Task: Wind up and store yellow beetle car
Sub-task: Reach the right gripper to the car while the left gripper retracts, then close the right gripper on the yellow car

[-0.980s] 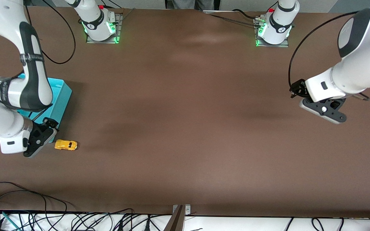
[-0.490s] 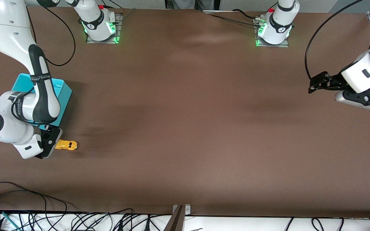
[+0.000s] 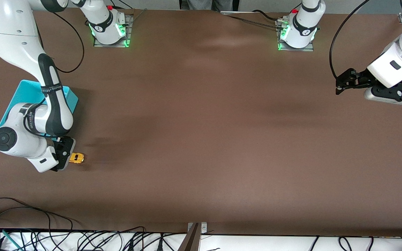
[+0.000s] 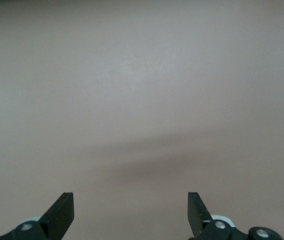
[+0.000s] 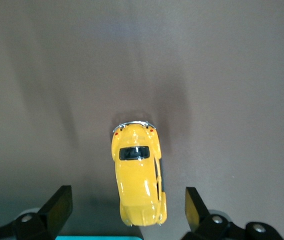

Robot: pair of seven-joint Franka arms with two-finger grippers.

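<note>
Right gripper [image 5: 127, 210] hangs wide open over the yellow beetle car [image 5: 137, 175], straddling it for a pinch (left gripper [image 4: 130, 212] waits, released, over bare table [image 3: 201, 139]).

The yellow beetle car [image 3: 77, 158] sits upright on its wheels at the lower left of the front frame, partly hidden; in the right wrist view [image 5: 138, 181] its glossy rounded body and dark window show lower centre.
</note>
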